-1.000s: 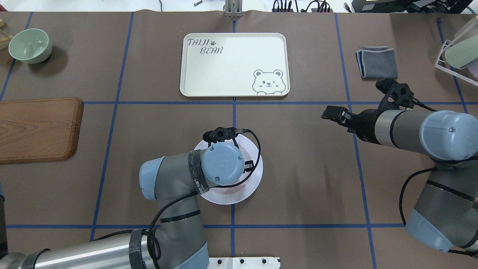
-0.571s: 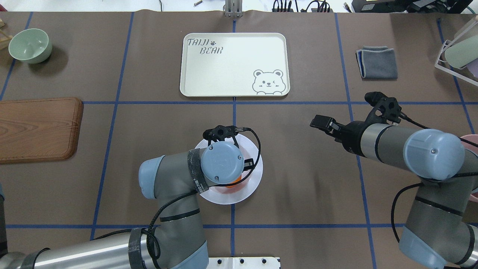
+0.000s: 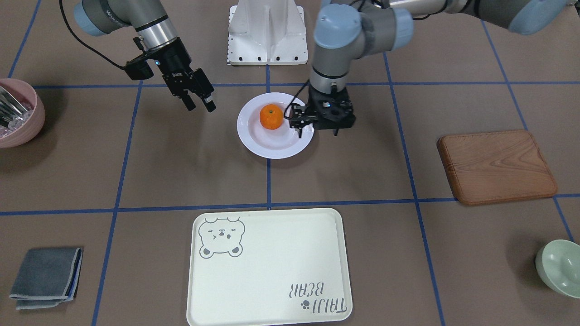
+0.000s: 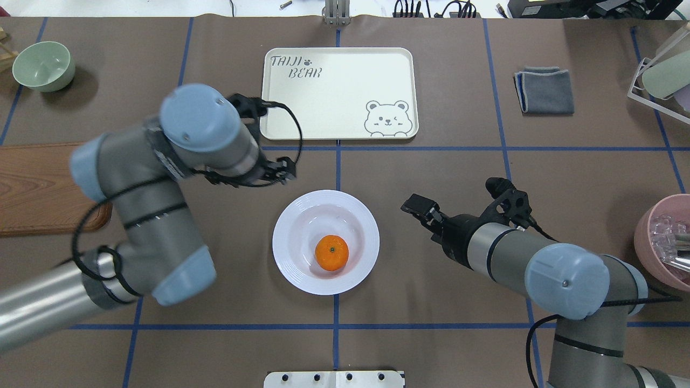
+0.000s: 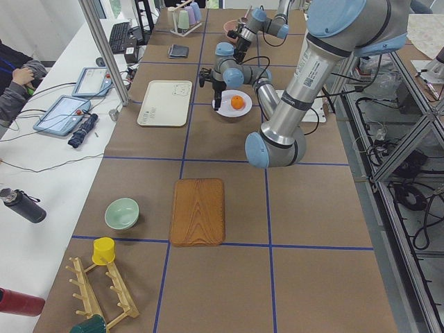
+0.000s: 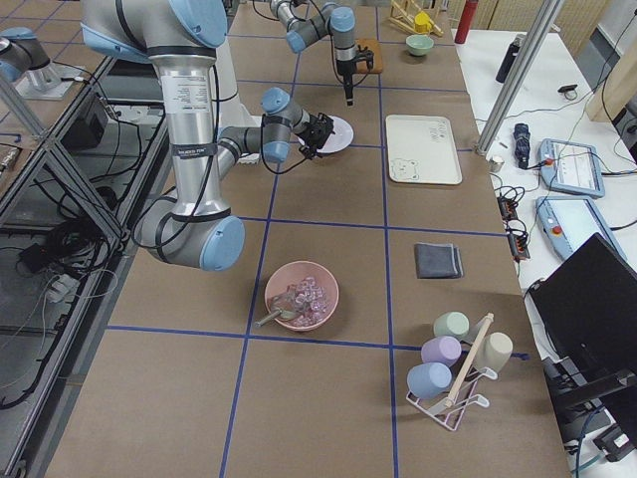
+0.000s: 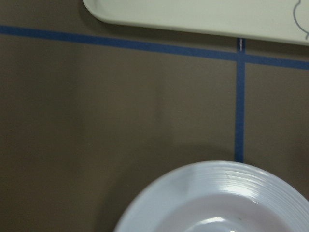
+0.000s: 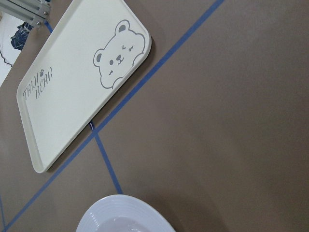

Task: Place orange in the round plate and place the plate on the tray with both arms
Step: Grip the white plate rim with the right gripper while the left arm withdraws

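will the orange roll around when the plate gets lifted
Probably, a little. The orange is round and sits loose, off centre in the round plate, so a tilt would likely set it rolling. The deep well and raised rim should keep it inside. The plate looks glossy and rigid, so a grip on its rim may slip.

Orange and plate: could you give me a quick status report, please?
Left gripper open, right gripper open, both empty. Orange sits in round plate, plate not on tray. Nothing between plate and tray.

Brown table [image 4: 431,296], blue tape grid [image 4: 338,167], white bench [image 5: 41,263]
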Tool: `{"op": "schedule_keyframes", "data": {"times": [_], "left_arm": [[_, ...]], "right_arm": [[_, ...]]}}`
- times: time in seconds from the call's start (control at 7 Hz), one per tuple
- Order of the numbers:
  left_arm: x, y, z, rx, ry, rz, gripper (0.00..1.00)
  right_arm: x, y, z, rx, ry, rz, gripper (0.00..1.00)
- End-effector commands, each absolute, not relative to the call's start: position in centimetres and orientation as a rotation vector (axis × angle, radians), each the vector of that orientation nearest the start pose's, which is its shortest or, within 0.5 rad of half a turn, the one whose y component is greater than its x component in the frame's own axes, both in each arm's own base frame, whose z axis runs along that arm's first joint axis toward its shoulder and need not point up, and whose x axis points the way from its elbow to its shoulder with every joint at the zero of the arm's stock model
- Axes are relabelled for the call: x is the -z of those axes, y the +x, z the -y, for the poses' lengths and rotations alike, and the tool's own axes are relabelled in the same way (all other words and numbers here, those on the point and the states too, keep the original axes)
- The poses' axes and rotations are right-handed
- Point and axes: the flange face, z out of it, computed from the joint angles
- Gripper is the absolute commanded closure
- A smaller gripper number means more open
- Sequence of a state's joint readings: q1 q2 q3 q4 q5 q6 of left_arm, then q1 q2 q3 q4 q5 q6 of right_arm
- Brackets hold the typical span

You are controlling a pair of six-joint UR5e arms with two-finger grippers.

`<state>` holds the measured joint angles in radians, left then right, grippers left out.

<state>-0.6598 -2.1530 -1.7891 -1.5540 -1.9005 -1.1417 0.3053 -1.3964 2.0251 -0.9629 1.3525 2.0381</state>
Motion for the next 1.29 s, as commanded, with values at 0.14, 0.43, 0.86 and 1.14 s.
{"op": "schedule_keyframes", "data": {"times": [0.14,0.43,0.86,1.14], "left_arm": [[-40.4,22.6,55.8,0.047,0.026,-0.778,0.02],[-49.8,9.8,58.1,-0.070,0.151,-0.648,0.02],[-65.1,-8.4,54.9,-0.180,0.124,-0.718,0.02],[-67.1,-9.9,51.0,-0.122,0.115,-0.817,0.02]], "right_arm": [[-26.2,-47.7,27.1,-0.883,0.071,1.351,0.00],[-25.0,-49.7,24.8,-0.892,0.125,1.379,0.00],[-26.9,-52.1,23.2,-0.921,0.102,1.349,0.11],[-27.7,-53.1,23.1,-0.939,0.085,1.337,0.22]]}}
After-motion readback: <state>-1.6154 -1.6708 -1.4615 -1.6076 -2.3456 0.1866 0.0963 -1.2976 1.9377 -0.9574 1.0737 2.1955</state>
